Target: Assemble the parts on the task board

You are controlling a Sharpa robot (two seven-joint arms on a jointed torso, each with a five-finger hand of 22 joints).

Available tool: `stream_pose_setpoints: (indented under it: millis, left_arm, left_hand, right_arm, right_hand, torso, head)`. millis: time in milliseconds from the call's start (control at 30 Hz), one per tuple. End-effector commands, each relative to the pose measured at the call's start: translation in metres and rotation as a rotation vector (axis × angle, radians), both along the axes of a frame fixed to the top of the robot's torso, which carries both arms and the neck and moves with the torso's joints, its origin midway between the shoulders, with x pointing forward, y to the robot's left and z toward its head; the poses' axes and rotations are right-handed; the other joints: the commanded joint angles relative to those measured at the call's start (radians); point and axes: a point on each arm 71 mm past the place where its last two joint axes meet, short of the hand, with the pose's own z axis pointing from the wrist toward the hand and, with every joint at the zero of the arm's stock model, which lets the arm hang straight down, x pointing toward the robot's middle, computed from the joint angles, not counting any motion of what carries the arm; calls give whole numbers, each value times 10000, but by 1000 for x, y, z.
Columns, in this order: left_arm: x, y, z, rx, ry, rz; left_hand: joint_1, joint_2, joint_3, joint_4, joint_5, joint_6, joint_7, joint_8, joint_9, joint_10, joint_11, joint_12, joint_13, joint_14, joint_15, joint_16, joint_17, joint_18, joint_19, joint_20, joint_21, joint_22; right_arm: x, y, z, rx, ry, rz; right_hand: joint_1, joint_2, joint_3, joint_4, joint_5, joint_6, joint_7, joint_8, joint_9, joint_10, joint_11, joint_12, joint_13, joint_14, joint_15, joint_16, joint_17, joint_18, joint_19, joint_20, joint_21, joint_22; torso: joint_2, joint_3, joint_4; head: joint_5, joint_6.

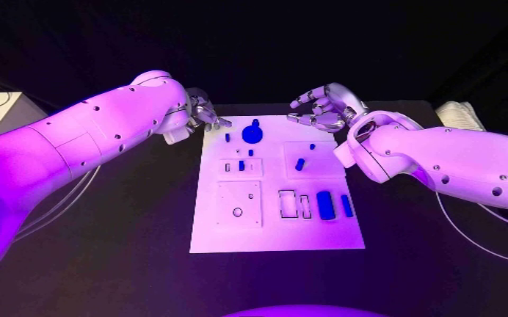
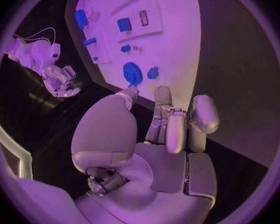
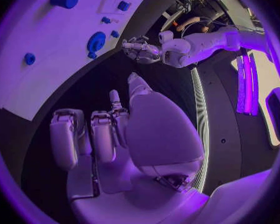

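Both hands hover at the far end of the task board (image 1: 212, 236), neither holding anything. Left hand (image 1: 199, 117) sits just off the board's far left corner, fingers loosely spread and empty; its wrist view shows the fingers (image 2: 175, 129) extended toward the board edge, no part between them. Right hand (image 1: 324, 108) hangs above the far right edge, fingers curled in somewhat but apart, nothing in them; same in its wrist view, fingers (image 3: 102, 134) bare.

Parts on the board: round blue disc part (image 1: 252, 134) near the far edge, closest to the right hand; small blue peg (image 1: 227, 138) just left of it; small blue piece (image 1: 241, 165) in the left mid plate; slanted blue piece (image 1: 301, 164) on the right mid plate; two upright blue bars (image 1: 326, 205) and (image 1: 347, 205) at the near right, beside an empty rectangular slot (image 1: 287, 204).

Step, as a judgement: approach/pre-grasp, no pick made yet, assembly looks at or near its start since loose pieces lie out of their seats. Which piece is targeted cannot be told; the small blue peg is the nearest candidate.

Next move likely calls for one hand to descend over a chosen piece, narrow its fingers around it and pinch cleanly without nudging the neighbouring part.
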Motion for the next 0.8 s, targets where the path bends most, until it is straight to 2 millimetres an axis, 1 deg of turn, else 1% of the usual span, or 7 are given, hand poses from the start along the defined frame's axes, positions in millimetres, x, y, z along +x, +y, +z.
stream_pose_setpoints:
  millis: [33,133,233,367,433,667,800]
  left_arm:
    - [1,-2,-2,194,166,-209]
    - [2,-4,-4,258,235,-215]
    - [2,-5,-6,303,295,-235]
    - [2,-7,-10,306,357,-289]
    - [1,-9,-12,327,427,-326]
    - [2,-8,-15,366,492,-277]
    - [2,-7,-16,348,464,-241]
  left_hand:
    - [-150,34,-99,2,-18,50,60,-33,-26,-34,47,73,2,278,79,35,975,57,42,67,34,33]
    - [-213,49,-129,0,-23,71,57,-30,-37,-31,45,84,2,285,78,45,990,53,58,69,44,54]
    - [-267,62,-158,-1,-25,91,52,-26,-46,-26,41,96,1,296,77,59,1012,48,75,70,55,77]
    - [-291,69,-172,-1,-26,98,50,-26,-50,-24,40,100,1,301,76,65,1022,48,77,70,57,80]
    - [-304,77,-176,-1,-26,103,49,-24,-52,-23,39,103,1,298,75,62,1016,50,70,70,54,71]
    - [-346,150,-175,-4,-17,119,43,-24,-64,-23,34,111,-2,307,72,74,1034,48,80,70,61,85]
    - [-352,216,-159,-9,-9,131,36,-24,-74,-21,28,117,-5,310,68,80,1041,47,85,69,65,92]
  right_arm:
    - [-1,3,1,11,-96,159]
    - [-1,4,1,19,-100,185]
    - [-2,5,1,26,-104,208]
    - [-2,5,1,32,-107,228]
    - [-2,5,1,35,-113,231]
    - [-2,5,2,33,-124,228]
    - [-2,6,2,34,-125,235]
  right_hand:
    - [-107,-8,40,-5,-8,-19,40,14,-14,-67,-6,-38,1395,930,13,-36,2063,173,615,35,-45,2033]
    - [-107,-8,40,-5,-8,-19,40,14,-14,-67,-6,-38,1395,930,13,-36,2063,173,615,35,-45,2033]
    - [-107,-8,40,-5,-8,-19,40,14,-14,-67,-6,-38,1395,930,13,-36,2063,173,615,35,-45,2033]
    - [-107,-8,40,-5,-8,-19,40,14,-14,-67,-6,-38,1395,930,13,-36,2063,173,615,35,-45,2033]
    - [-107,-8,40,-5,-8,-19,40,14,-14,-67,-6,-38,1395,930,13,-36,2063,173,615,35,-45,2033]
    - [-124,-6,45,-6,2,-21,40,14,-16,-78,-6,-51,1382,928,12,-39,2057,176,611,34,-55,2027]
    - [-124,-6,45,-6,2,-21,40,14,-16,-78,-6,-51,1382,928,12,-39,2057,176,611,34,-55,2027]
  torso:
    - [62,-5,-12]
    - [67,-6,-19]
    - [48,-7,-20]
    - [60,-14,-23]
    - [50,-15,-11]
    - [30,-21,3]
    - [22,-1,2]
  head:
    - [20,48]
    - [27,45]
    - [19,4]
    - [18,11]
    - [-28,-16]
    - [-77,-60]
    - [-62,-73]
